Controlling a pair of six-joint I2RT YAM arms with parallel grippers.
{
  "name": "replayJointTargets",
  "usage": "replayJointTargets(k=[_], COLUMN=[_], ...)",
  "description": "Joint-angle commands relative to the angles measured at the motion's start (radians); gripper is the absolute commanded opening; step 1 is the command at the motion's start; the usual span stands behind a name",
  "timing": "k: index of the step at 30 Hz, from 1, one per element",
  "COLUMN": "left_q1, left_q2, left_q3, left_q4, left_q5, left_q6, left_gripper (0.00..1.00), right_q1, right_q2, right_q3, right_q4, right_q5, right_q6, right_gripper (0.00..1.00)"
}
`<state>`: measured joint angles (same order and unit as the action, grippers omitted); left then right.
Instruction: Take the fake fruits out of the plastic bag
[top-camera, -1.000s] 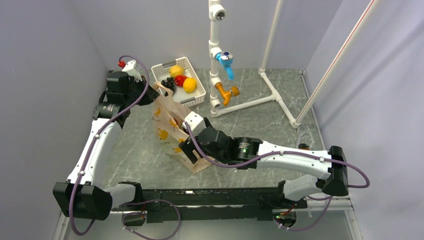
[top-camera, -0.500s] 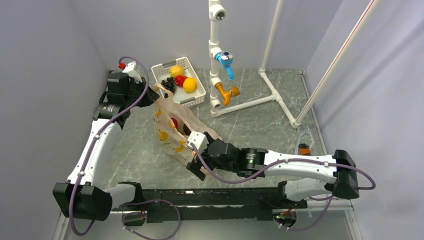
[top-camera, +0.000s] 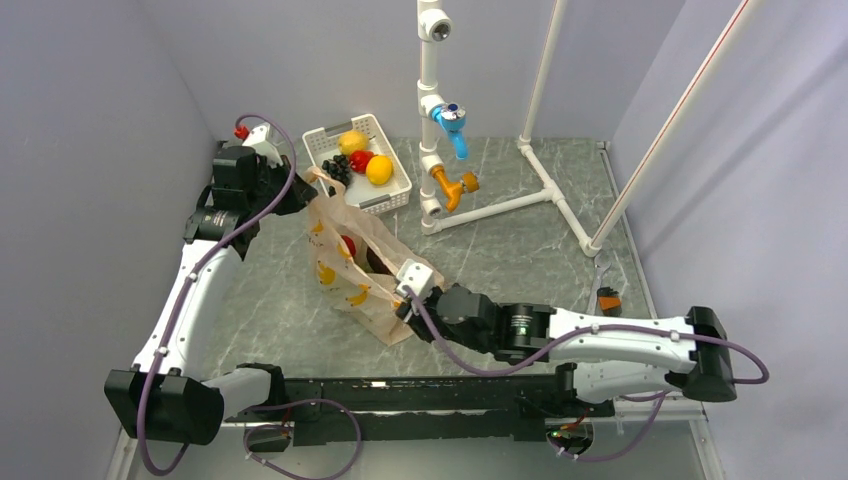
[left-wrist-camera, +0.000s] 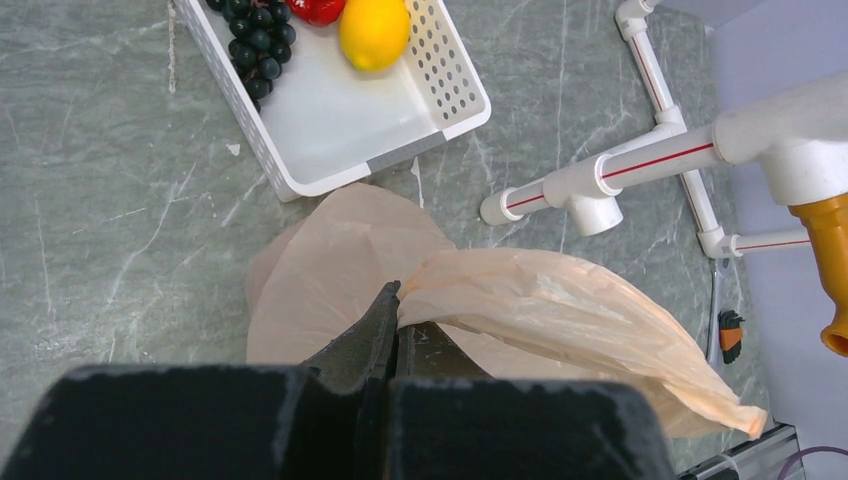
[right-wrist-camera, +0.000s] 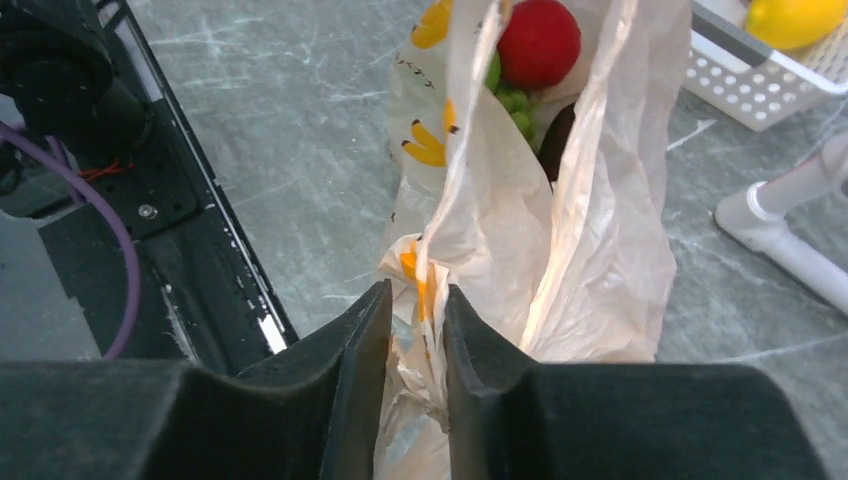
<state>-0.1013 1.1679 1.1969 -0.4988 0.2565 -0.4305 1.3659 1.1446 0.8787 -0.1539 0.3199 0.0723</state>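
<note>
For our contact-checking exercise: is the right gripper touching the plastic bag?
Touching. Right wrist view: the right gripper pinches the plastic bag film between its fingers.

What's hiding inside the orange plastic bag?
Through the open mouth of the plastic bag you can see a red apple, some green grapes and a dark fruit. Anything deeper down is covered by the crinkly plastic.

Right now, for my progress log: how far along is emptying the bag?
Done: no fruit is out yet. The red apple, green grape bunch and dark maroon fruit sit inside the plastic bag. In hand: the left gripper pinches the bag's far end, and the right gripper pinches its near end. Left: getting every fruit out.
</note>
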Motion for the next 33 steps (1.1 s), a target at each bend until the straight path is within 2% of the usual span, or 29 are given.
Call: replayJointTargets(k=[1, 2, 3, 8, 11, 14, 20, 22, 28, 33], left_q1=[0.003, 0.003, 0.003, 0.003, 0.005, 0.006, 0.006, 0.006, 0.008, 0.019], left_q2=[-0.037, -0.039, -0.041, -0.055, -0.033, 0.022, 0.203, 0.227, 0.229, 0.191], left_q3=[0.002, 0.005, 0.008, 0.008, 0.049, 0.143, 0.421, 0.454, 0.417, 0.295], left_q4=[0.040, 0.042, 0.045, 0.083, 0.099, 0.088, -0.018, -0.013, -0.034, -0.090], left_q5=[-0.020, -0.027, -0.035, -0.083, -0.089, -0.088, -0.023, 0.007, 0.032, 0.009], left_q6=[-0.019, -0.025, -0.033, -0.108, -0.181, -0.266, -0.345, -0.335, -0.201, -0.026], left_gripper=[0.00, 0.00, 0.00, 0.00, 0.00, 0.00, 0.00, 0.00, 0.00, 0.00], right_q1=[0.004, 0.003, 0.004, -0.003, -0.054, -0.118, -0.159, -0.158, -0.133, -0.075], right_q2=[-0.102, -0.110, -0.117, -0.160, -0.144, -0.096, -0.141, -0.166, -0.131, 0.003], right_q3=[-0.038, -0.036, -0.029, 0.013, 0.104, 0.235, 0.339, 0.360, 0.367, 0.298], right_q4=[0.067, 0.063, 0.055, 0.068, 0.030, -0.039, -0.028, -0.039, -0.088, -0.032], right_q5=[0.081, 0.085, 0.092, 0.120, 0.146, 0.213, 0.213, 0.119, -0.379, -0.590], right_q6=[0.030, 0.026, 0.016, -0.104, -0.151, -0.162, -0.257, -0.271, -0.209, -0.077], right_gripper=[0.15, 0.01, 0.00, 0.00, 0.00, 0.00, 0.00, 0.00, 0.00, 0.00])
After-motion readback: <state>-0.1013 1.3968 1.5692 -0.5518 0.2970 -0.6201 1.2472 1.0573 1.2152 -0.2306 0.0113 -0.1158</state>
